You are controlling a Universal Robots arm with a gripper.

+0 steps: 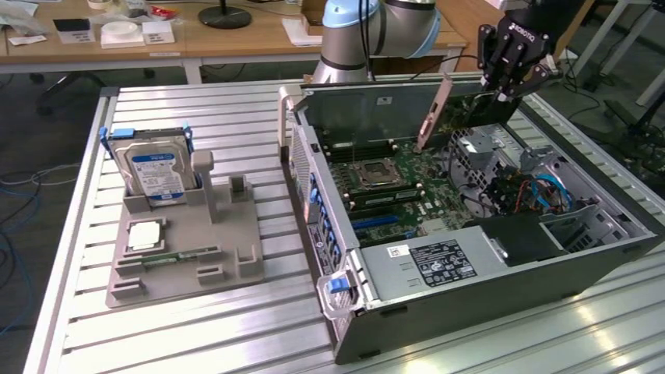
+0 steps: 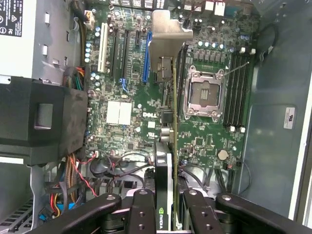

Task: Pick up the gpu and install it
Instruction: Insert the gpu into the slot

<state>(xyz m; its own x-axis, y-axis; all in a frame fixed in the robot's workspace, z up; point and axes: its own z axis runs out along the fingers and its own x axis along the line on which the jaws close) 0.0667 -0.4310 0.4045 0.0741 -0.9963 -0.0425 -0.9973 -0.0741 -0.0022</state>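
My gripper [image 1: 506, 92] hangs over the back right part of the open computer case [image 1: 582, 269], shut on the gpu [image 1: 473, 111]. The card is a thin dark board held on edge, tilted, with its metal end bracket [image 1: 431, 117] pointing down towards the motherboard [image 1: 400, 195]. In the wrist view the gpu [image 2: 165, 146] runs edge-on away from the gripper [image 2: 164, 217], and its silver bracket [image 2: 168, 36] is at the far end. It hovers above the motherboard [image 2: 126, 114], between the blue slot [image 2: 146, 58] and the processor socket [image 2: 204, 95], apart from both.
A grey holder [image 1: 187, 241] on the slatted table at the exterior view's left carries a silver hard drive [image 1: 156, 167] and a green memory stick [image 1: 171, 255]. A power supply [image 1: 441, 261], black shroud [image 2: 44, 119] and loose cables [image 2: 73, 185] crowd the case.
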